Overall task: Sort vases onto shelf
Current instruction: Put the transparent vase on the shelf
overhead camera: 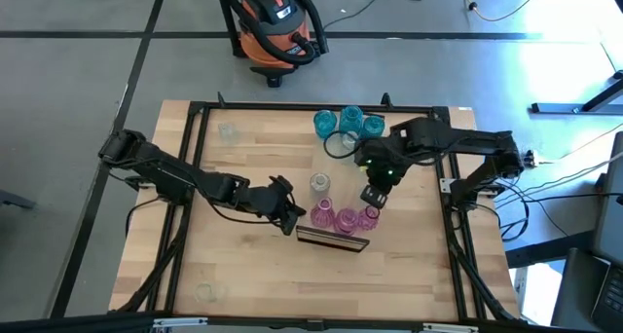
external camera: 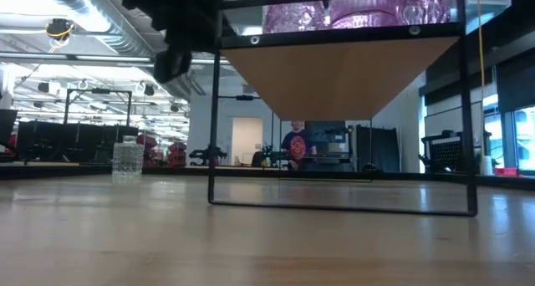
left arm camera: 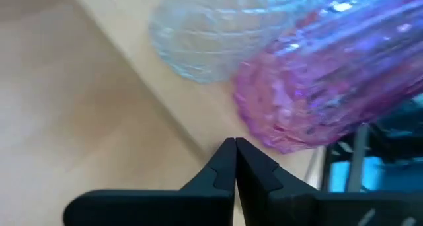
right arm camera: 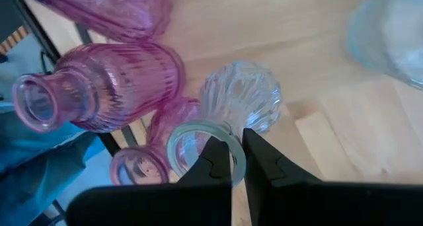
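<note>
Fingers on my right gripper are shut and empty — the open mouth of a clear vase shows just below them, above the shelf. My left gripper has its fingers pressed together with nothing between them; it hangs at the shelf's near edge, just beside a pink vase and another clear one.

No writing or label on the glass can be read.

From above, pink vases cluster on the shelf near the middle of the wooden table, with one clear vase just behind them. Three teal vases stand together toward the far edge of the shelf. A lone clear vase stands at the far left corner, another near the front left. Whether any of them holds anything, I cannot tell.

Beyond the table an orange-and-black shop vacuum rests on the floor — and a person shows in the room behind.
</note>
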`<state>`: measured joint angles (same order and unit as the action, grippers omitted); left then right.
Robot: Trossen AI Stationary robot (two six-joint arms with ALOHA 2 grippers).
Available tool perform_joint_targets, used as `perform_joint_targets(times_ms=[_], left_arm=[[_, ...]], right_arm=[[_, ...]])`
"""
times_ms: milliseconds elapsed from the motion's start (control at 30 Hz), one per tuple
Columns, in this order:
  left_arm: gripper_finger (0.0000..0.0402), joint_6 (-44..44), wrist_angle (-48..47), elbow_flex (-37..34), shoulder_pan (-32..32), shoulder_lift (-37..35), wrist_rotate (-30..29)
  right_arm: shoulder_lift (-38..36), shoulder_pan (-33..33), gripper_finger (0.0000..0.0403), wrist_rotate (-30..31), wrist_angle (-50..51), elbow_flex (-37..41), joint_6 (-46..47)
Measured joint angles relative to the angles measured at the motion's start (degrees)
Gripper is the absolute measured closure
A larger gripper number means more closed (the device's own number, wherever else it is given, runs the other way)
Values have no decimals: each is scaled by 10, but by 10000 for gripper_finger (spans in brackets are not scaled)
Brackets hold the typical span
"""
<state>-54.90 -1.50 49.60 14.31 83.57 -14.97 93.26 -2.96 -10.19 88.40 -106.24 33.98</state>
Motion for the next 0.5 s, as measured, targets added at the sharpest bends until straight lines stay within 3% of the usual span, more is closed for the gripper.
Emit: perform_joint_targets(times_ms=[167, 500], left_arm=[[402, 2, -66, -3, -5, -43, -30], [402, 6, -56, -2, -6, -75, -38]], right_arm=[[24, 0, 402, -13, -28, 0, -18], [35, 14, 393, -10, -74, 0, -30]])
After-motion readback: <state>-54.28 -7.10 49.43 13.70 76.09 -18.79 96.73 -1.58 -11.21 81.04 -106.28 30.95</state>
